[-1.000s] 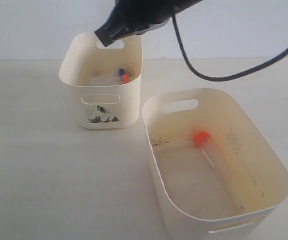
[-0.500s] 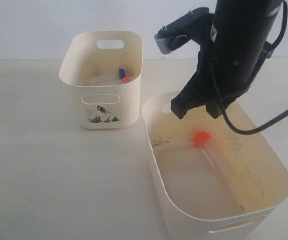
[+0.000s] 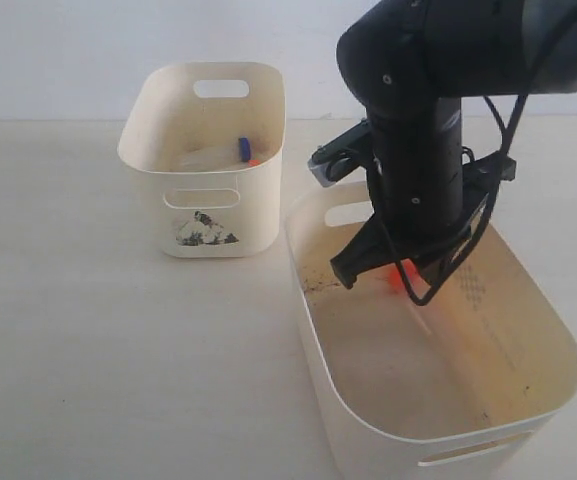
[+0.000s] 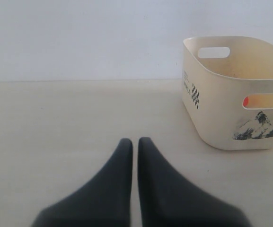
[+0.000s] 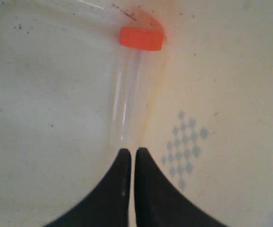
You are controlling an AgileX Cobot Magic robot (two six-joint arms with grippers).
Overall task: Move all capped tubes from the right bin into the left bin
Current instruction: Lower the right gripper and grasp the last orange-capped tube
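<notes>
left bin: smaller, mountain sticker on front; holds capped tubes, one blue cap and one orange cap showing.
right bin: larger; one orange-capped tube lies on its floor beside the diamond dot pattern.
right gripper: fingers pressed together, empty, inside the right bin just short of the tube's clear end.
left gripper: fingers together, holding nothing, over the table, apart from the left bin.

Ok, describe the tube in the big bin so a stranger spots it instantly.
Find the wider cream bin, the one without a sticker. A clear tube lies on its floor beside a grey diamond dot pattern. Its orange-red cap sets it apart.
</notes>
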